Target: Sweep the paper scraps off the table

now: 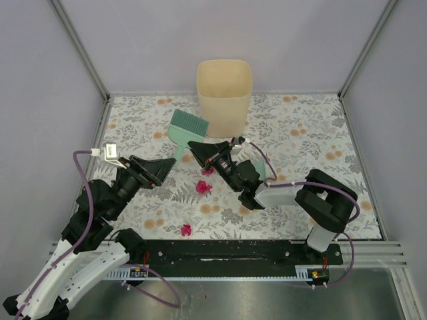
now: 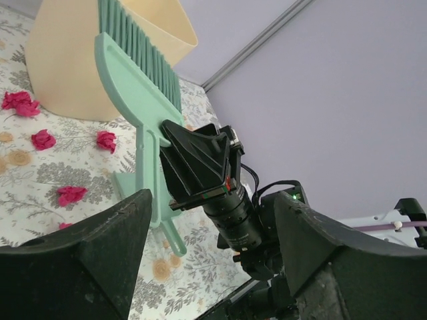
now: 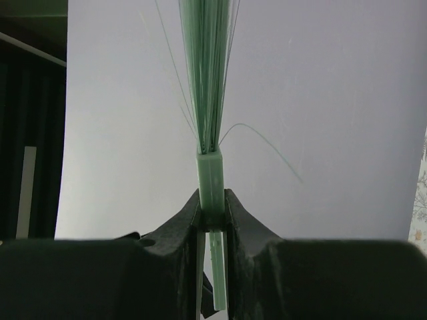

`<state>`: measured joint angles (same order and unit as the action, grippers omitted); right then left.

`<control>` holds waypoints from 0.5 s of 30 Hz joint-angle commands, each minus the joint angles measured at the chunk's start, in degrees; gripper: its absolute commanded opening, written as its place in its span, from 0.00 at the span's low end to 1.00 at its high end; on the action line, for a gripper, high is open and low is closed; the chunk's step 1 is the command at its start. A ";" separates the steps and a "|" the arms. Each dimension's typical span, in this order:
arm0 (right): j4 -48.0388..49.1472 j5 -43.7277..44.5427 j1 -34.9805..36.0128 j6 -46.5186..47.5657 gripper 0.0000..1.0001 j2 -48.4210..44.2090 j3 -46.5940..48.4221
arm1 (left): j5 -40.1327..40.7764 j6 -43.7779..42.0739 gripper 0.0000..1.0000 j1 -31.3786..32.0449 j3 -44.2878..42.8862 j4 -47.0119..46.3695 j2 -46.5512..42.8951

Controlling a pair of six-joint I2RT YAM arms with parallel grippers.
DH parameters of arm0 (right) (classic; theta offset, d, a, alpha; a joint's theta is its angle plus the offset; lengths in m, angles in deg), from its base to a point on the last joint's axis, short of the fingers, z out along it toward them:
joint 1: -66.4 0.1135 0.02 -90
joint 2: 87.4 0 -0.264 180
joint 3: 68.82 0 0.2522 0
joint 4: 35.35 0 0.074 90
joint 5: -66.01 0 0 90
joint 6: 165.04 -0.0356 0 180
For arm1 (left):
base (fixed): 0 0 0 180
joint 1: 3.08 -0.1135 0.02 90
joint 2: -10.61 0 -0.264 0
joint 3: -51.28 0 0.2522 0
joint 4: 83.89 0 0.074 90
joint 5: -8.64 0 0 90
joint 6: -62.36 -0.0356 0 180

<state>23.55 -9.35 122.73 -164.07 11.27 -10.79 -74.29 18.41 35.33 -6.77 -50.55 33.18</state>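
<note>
My right gripper (image 1: 194, 148) is shut on the green brush (image 1: 187, 126) near the base of its head and holds it left of the bin. The right wrist view shows the brush edge-on (image 3: 211, 175) between the shut jaws of that gripper (image 3: 213, 202). My left gripper (image 1: 163, 172) is open and empty, just left of the brush handle. Magenta paper scraps lie on the table (image 1: 320, 133): one (image 1: 203, 187) below the right gripper, one (image 1: 208, 171) under it, one (image 1: 186, 229) near the front rail. Several more scraps (image 2: 43, 139) show near the bin in the left wrist view.
The beige bin (image 1: 224, 93) stands at the back middle and also shows in the left wrist view (image 2: 73, 67). A pale green flat piece (image 1: 260, 169) lies partly under the right arm. Metal rails frame the table, with grey walls beyond.
</note>
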 commanded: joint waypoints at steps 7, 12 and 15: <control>16.99 4.79 1.14 2.20 0.00 -5.33 0.11 | -1.97 3.53 0.70 0.08 5.88 -14.38 0.38; 17.07 5.67 1.85 3.34 0.00 -6.74 0.20 | -1.18 5.63 0.66 0.08 9.92 -21.75 -0.60; 16.99 6.72 2.20 3.52 0.00 -7.09 0.11 | -1.88 6.16 0.62 0.08 11.07 -25.36 0.37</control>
<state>24.82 -6.03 123.93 -162.19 7.29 -11.14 -75.09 22.93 35.33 3.52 -65.66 33.44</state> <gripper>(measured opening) 0.203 0.638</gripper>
